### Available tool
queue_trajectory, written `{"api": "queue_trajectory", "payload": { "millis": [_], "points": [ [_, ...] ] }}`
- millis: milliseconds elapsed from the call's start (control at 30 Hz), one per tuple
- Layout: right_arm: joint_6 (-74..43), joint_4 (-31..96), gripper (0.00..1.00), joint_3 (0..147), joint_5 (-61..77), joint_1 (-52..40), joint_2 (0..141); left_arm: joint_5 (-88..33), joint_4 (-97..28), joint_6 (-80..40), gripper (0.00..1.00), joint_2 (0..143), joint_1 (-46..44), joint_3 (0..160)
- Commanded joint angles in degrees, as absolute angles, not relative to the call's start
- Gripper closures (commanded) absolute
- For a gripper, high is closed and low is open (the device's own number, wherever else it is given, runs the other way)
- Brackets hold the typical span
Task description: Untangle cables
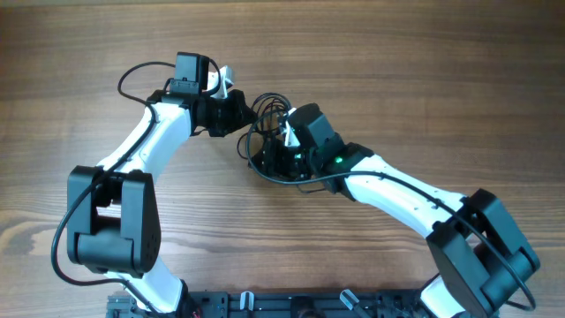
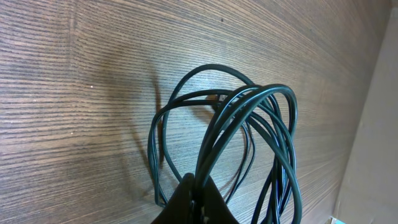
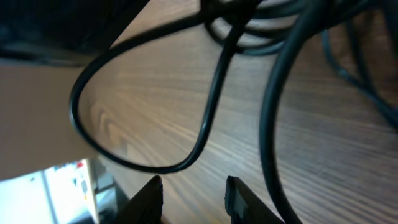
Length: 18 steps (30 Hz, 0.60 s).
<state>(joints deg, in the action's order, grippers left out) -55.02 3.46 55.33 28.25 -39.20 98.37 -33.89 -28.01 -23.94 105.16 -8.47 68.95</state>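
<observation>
**Black cables (image 1: 267, 132) bunched mid-table between two arms**

The cables are thin, glossy black cords heaped in overlapping loops on the wooden table (image 1: 424, 62). They lie near its middle, between the tips of the left arm (image 1: 146, 141) and the right arm (image 1: 388, 185).

In the left wrist view several loops (image 2: 249, 102) arch up off the wood. They run down into the left jaws, which are clenched on the strands.

In the right wrist view the right jaws stand parted with bare wood between them, grasping nothing. One loop (image 3: 205, 124) hangs just ahead of them, and a blurred strand passes close by one finger.

From overhead, both arm tips cover much of the heap, so the number of cords and where their ends lie cannot be told. The top of the right wrist view is dark and out of focus
</observation>
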Motion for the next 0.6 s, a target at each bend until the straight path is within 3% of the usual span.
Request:
{"api": "queue_trajectory", "payload": {
  "millis": [0,267,567],
  "points": [
    [-59.00,2.81,0.75,56.12,19.90,-39.48,97.62,-33.61,-27.88,-24.49,0.96,104.90,-8.16,68.88],
    [-60.97,-7.11,0.96,56.14,18.83,-38.06,97.62,-33.61,-27.90,-24.47,0.96,104.90,-8.16,68.88],
    [-63.16,-7.73,0.96,56.14,18.83,-32.49,97.62,-33.58,-27.94,-24.47,0.96,104.90,-8.16,68.88]
  ]
}}
